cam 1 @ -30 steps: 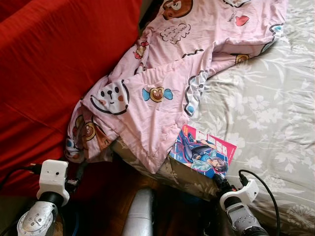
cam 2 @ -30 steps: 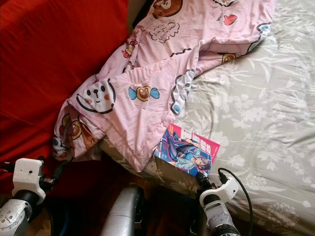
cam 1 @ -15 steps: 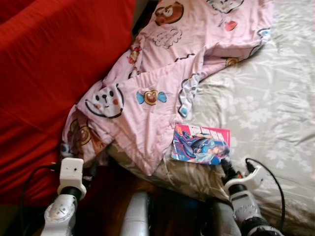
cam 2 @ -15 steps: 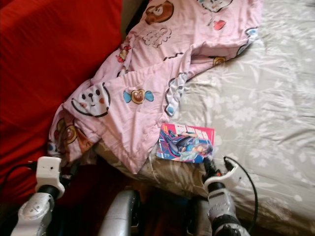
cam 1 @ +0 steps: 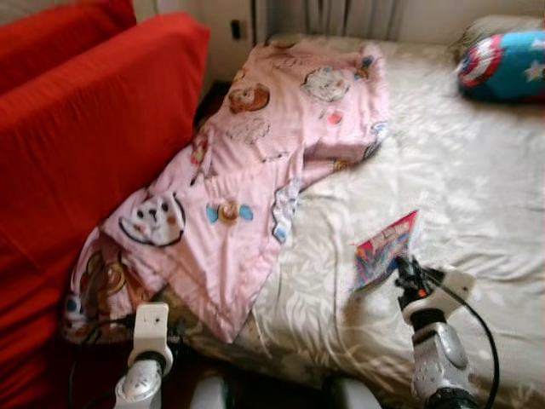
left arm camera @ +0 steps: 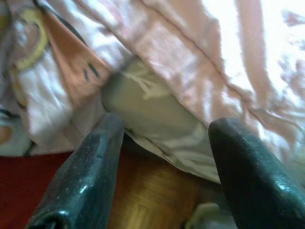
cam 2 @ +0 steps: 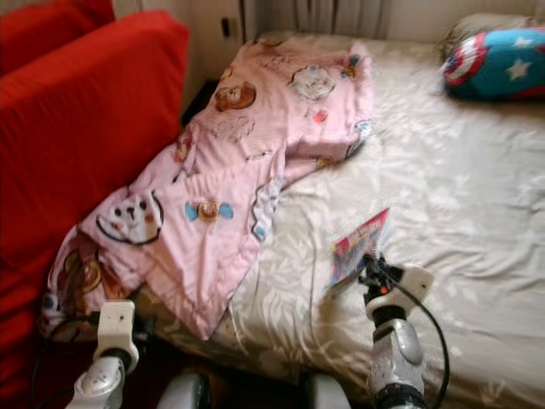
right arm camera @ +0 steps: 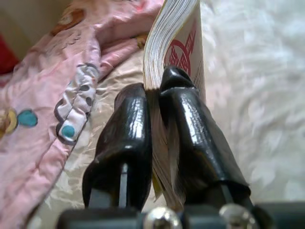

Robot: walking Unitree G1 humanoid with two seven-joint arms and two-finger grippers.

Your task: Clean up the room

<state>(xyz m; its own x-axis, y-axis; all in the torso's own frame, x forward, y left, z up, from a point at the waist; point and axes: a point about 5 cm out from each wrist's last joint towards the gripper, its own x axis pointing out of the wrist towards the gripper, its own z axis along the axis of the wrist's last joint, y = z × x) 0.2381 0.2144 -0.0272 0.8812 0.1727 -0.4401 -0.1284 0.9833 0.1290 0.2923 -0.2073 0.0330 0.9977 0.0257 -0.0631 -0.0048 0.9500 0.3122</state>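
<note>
- A bed (cam 1: 477, 196) with a pale floral sheet, brightly lit.
- A red sofa (cam 1: 77, 145) just beside it.
- A pale wall (cam 1: 221, 34) behind.

The robot's right silver arm (cam 1: 433, 362) is rising from the near right of the scene, its white wrist block (cam 1: 450, 286) carrying a looping black cable. The right gripper (right arm camera: 153, 102) of two long black fingers is pinching a thin colourful paperback book (cam 1: 385, 251) by its near edge, the two fingers pressed against either cover and holding it tilted up. The left silver arm (cam 1: 140, 383) is sitting low at the near left, wrist pointing away from the robot. The left gripper (left arm camera: 164, 143) is holding its two black fingers spread wide apart, gripping nothing.
</note>
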